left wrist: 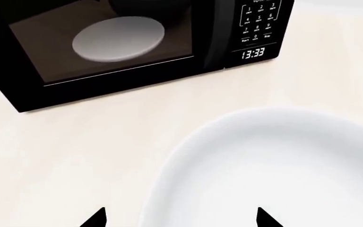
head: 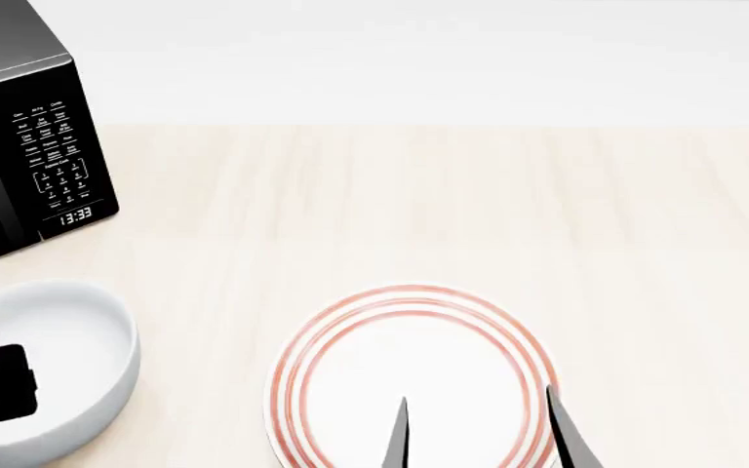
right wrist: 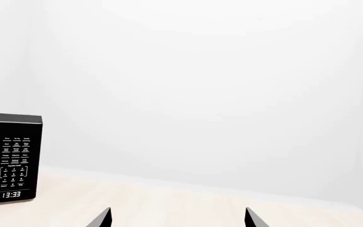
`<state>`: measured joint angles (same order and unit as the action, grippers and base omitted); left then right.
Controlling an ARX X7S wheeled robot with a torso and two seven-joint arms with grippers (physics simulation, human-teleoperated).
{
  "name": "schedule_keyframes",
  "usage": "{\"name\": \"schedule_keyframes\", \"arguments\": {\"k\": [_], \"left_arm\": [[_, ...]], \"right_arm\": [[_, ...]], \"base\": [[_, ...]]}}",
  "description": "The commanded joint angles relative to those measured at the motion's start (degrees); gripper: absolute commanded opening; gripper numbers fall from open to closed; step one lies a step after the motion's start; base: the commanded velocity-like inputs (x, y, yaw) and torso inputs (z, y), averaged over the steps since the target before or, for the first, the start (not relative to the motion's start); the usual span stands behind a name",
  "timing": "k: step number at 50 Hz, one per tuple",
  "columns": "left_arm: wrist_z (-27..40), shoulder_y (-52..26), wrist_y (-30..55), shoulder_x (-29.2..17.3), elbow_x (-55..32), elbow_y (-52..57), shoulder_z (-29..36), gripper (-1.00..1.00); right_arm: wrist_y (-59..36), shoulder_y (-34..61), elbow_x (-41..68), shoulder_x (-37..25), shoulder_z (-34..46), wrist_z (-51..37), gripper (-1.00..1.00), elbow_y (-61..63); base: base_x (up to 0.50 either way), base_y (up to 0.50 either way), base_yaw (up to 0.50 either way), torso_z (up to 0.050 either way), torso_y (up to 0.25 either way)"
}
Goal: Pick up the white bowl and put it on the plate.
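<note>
Left gripper (left wrist: pixel 180 218) hangs over the bowl (head: pixel 50 366), its two black fingertips spread apart, one outside the near rim and one over the hollow. Nothing is gripped yet. Both bowl and gripper sit in front of the microwave (head: pixel 17 146), with the plate (head: pixel 408 375) well apart to their right. Right gripper (head: pixel 479 434) hovers over the plate, jaws apart and empty. Lowering until the rim sits deep between the fingers should help, since the glossy, smooth, deep round wall looks slippery. Red rings circle the shallow plate; the counter (head: pixel 505 205) is pale wood grain.
</note>
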<state>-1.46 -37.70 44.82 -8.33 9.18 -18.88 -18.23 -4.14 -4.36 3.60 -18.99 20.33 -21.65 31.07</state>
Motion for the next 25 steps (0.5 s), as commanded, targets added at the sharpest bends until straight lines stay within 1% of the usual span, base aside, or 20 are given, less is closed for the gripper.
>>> {"name": "schedule_keyframes", "arguments": {"k": [1, 25], "left_arm": [[-0.99, 0.08, -1.61, 0.93, -0.43, -1.70, -1.25, 1.00], [0.35, 0.54, -2.20, 0.13, -1.48, -2.14, -1.25, 1.00]], "right_arm": [[0.35, 0.41, -0.68, 0.93, -1.28, 1.44, 1.00, -0.65], [0.57, 0.54, -0.48, 0.55, -0.84, 1.04, 1.00, -0.94]], "base": [[0.00, 0.00, 0.00, 0.000, 0.000], [0.00, 0.00, 0.00, 0.000, 0.000]]}}
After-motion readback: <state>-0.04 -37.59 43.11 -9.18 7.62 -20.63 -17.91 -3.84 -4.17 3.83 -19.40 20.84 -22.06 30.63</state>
